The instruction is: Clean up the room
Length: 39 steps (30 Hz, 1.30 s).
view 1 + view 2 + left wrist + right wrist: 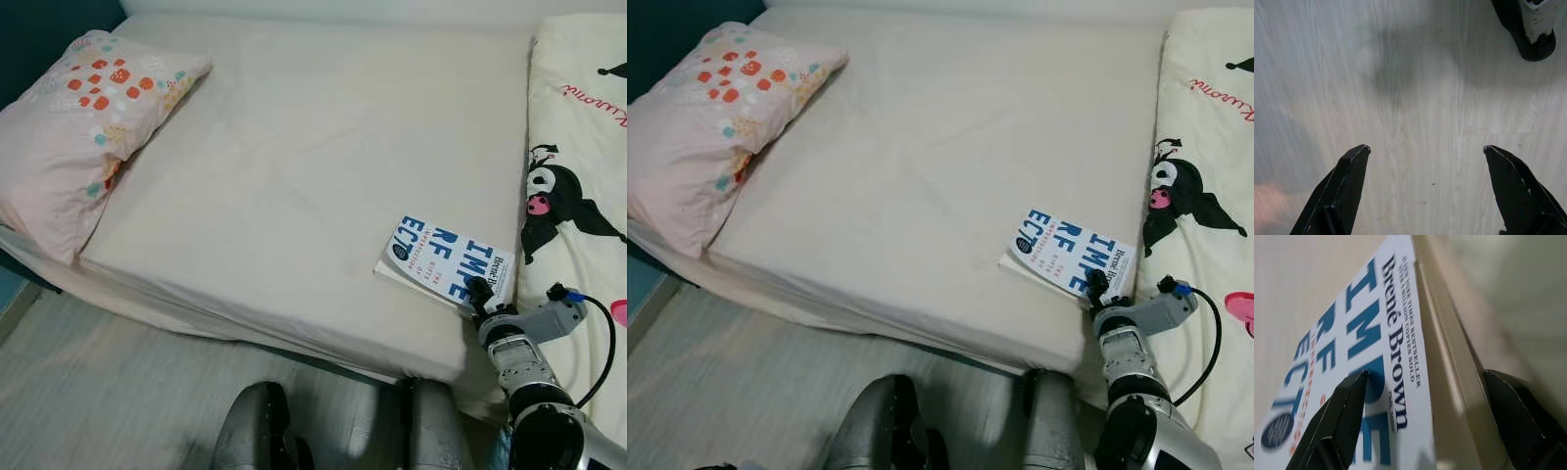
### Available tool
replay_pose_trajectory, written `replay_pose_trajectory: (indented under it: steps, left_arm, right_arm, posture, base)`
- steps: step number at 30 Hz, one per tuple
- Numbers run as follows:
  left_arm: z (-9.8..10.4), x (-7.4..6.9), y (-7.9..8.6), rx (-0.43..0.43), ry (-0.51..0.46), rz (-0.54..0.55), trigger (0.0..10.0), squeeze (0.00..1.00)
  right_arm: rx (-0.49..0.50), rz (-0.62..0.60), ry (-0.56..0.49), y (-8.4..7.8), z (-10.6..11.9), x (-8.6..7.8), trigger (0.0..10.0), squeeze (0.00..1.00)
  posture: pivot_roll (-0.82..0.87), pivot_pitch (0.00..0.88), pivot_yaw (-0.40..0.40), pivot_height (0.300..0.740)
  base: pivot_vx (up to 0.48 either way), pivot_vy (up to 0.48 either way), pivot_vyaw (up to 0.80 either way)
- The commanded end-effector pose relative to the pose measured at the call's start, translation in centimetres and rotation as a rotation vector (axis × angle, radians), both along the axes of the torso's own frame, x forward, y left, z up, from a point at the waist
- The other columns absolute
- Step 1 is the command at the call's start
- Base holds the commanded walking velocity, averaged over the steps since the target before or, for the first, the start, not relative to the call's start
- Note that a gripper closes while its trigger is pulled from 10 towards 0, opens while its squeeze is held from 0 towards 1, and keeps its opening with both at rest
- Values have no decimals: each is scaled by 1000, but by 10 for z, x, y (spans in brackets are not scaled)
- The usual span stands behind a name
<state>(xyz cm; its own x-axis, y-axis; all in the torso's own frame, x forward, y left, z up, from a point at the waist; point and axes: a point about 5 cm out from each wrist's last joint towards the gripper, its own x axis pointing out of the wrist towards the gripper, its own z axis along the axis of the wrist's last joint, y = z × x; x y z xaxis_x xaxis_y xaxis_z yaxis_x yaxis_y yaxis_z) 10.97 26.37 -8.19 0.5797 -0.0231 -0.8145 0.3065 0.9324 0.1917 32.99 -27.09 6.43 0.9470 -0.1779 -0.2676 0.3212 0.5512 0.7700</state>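
A white paperback book (446, 259) with big blue letters lies flat on the cream mattress (313, 147), near its front right corner. My right gripper (480, 291) is at the book's nearest corner, fingers open. In the right wrist view the book (1376, 357) sits between the two black fingers, its cover under one and its page edge by the other; the right gripper (1426, 374) is not closed on it. My left gripper (1426, 147) hangs open over pale wood floor, holding nothing.
A pink pillow (83, 127) with orange and teal dots rests at the bed's left end. A white blanket (578, 176) with a black cartoon character lies along the right. Grey floor (98, 392) runs before the bed. A black and white shape (1530, 24) sits on the floor.
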Motion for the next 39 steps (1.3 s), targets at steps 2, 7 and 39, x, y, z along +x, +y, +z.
replay_pose_trajectory:
  steps: [2,7,39]
  left_arm:
    - [0,-16,14,36,51,6,10000,0]
    - [0,-16,14,33,49,2,10000,0]
    - [44,68,44,43,-301,331,10000,0]
  right_arm:
    - [124,144,127,40,-32,-10,10000,0]
    - [135,127,72,35,-27,-8,10000,0]
    - [176,396,-501,52,29,15,0,0]
  posture:
    - [188,398,193,605]
    - [191,399,195,605]
    - [149,312,145,605]
  base:
    - [0,0,0]
    - [0,0,0]
    - [0,0,0]
